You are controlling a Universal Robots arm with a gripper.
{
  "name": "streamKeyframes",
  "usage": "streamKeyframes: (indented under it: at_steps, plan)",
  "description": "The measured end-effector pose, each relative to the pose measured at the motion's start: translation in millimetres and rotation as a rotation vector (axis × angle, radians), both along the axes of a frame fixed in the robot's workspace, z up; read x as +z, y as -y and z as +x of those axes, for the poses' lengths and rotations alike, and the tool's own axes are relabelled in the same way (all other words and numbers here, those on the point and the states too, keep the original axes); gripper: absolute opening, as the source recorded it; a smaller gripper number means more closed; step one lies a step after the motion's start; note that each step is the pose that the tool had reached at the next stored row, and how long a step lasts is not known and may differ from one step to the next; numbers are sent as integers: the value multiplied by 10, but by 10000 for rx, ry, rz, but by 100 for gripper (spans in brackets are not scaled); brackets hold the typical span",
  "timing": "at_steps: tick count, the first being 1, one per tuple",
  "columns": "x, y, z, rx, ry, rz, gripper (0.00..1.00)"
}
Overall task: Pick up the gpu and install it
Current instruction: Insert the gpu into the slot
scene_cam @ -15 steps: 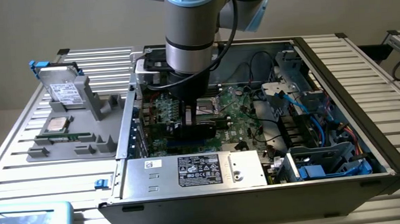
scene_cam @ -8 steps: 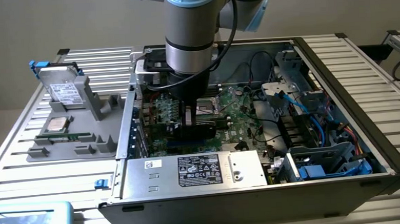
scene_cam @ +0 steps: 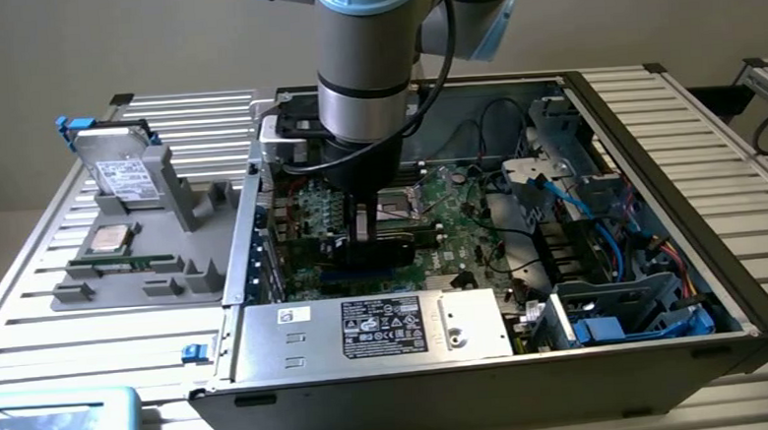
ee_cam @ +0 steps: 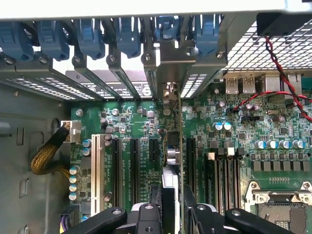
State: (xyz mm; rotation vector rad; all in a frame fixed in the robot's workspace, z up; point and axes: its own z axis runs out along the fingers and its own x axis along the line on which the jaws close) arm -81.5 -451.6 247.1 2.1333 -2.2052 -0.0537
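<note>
The gpu (ee_cam: pixel 176 146) stands on edge between my fingers, its lower edge down among the black expansion slots (ee_cam: pixel 132 161) of the green motherboard (scene_cam: pixel 457 211). Its metal bracket (ee_cam: pixel 170 63) sits against the rear slot openings of the case, under the blue latches (ee_cam: pixel 129 36). My gripper (ee_cam: pixel 173 214) is shut on the card, one finger on each face. In the exterior view the gripper (scene_cam: pixel 372 233) hangs straight down inside the open computer case (scene_cam: pixel 702 257), and the gpu (scene_cam: pixel 409 243) shows as a dark slab just above the board.
A grey parts holder (scene_cam: pixel 163 276) on the exterior view's left carries a silver hard drive (scene_cam: pixel 126 174) and a processor (scene_cam: pixel 109 239). The power supply (scene_cam: pixel 377 326) fills the case's near side. Cables and a drive cage (scene_cam: pixel 612 302) crowd the right. The processor socket (ee_cam: pixel 280 204) lies beside the slots.
</note>
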Motion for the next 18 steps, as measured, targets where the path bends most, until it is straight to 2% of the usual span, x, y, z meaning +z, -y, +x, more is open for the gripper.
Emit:
streamKeyframes:
  at_steps: [18]
  plan:
    - [-6,5,0,5,0,2,28]
